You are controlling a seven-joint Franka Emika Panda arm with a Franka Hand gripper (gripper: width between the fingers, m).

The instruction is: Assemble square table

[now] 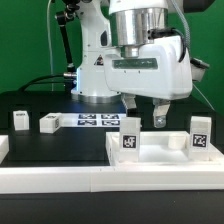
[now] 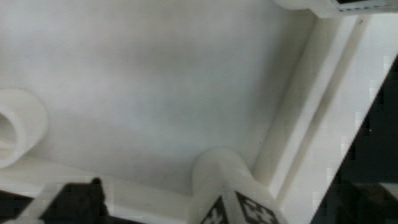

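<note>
Hovering low over the square table's slab (image 1: pixel 165 160), which lies at the exterior view's right against the long white rail (image 1: pixel 50 185), the gripper (image 1: pixel 147 120) has its jaws wide apart with nothing held between them. A tagged leg (image 1: pixel 130 138) stands on the slab near its raised rim (image 2: pixel 311 120), in the wrist view between the two fingers rather than beside one. Taking it cleanly likely calls for lining up so both fingers straddle it, then dropping straight and closing only once centred, without nudging the slab.
</note>
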